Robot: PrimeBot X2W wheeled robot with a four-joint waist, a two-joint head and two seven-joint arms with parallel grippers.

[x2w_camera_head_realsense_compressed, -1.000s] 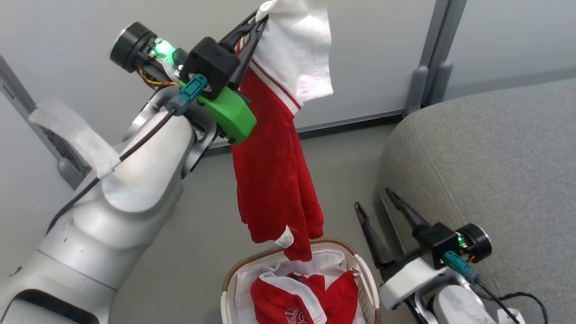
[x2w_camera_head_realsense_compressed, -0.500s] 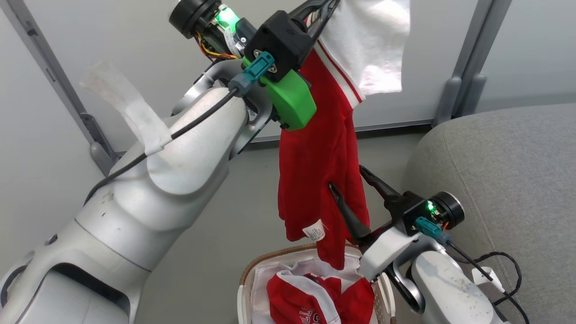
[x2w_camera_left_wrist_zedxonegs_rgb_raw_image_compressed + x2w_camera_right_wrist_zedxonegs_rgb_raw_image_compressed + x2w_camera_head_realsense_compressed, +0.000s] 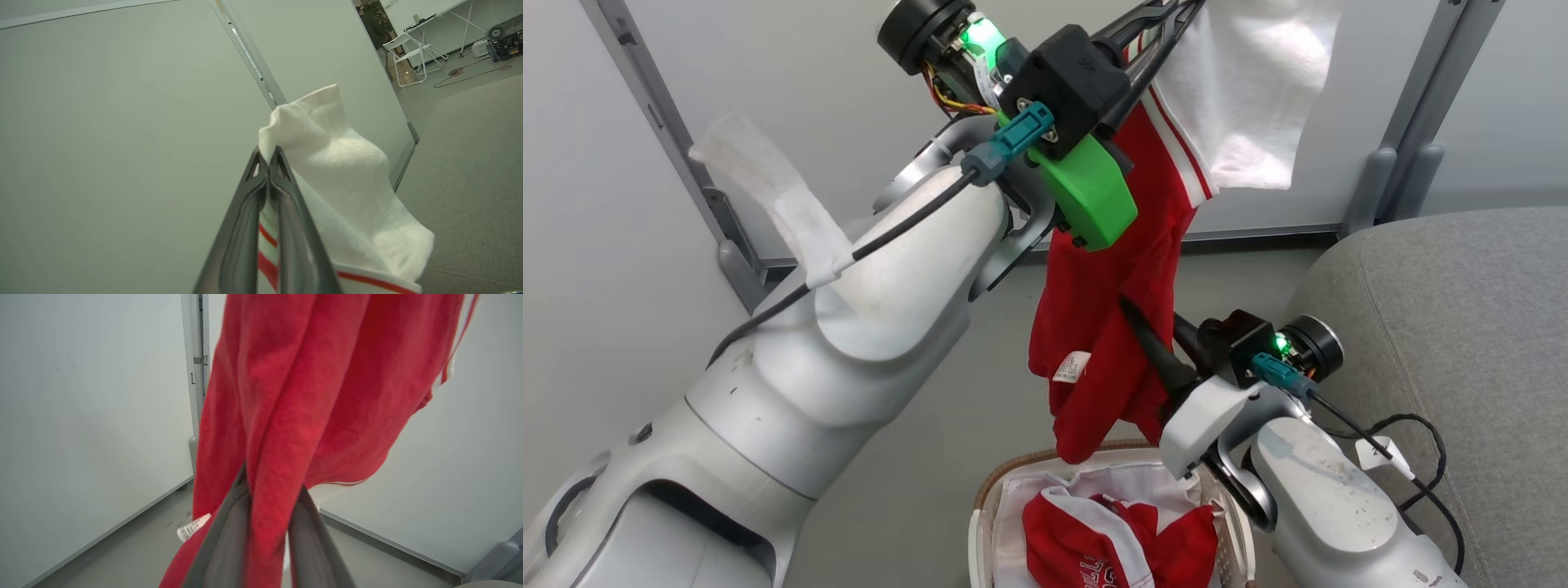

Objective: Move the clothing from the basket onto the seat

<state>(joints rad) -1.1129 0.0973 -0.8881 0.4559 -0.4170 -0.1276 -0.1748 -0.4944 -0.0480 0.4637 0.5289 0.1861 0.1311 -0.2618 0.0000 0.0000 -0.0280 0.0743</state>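
Aloft, left gripper (image 3: 266, 157) pinches clothing (image 3: 1107, 327); right gripper (image 3: 273, 485) clasps below.

Pale wall panels (image 3: 792, 82) are joined by grey upright posts (image 3: 1401, 180) standing on a smooth grey floor (image 3: 931, 441). In the left wrist view, a white folding chair (image 3: 410, 57) stands beyond the panels. Near it lies what may be a cable (image 3: 474, 75).

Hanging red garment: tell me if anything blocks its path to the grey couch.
The right arm does. The garment hangs from the left gripper, with the right gripper around its lower folds; the couch lies beyond it.
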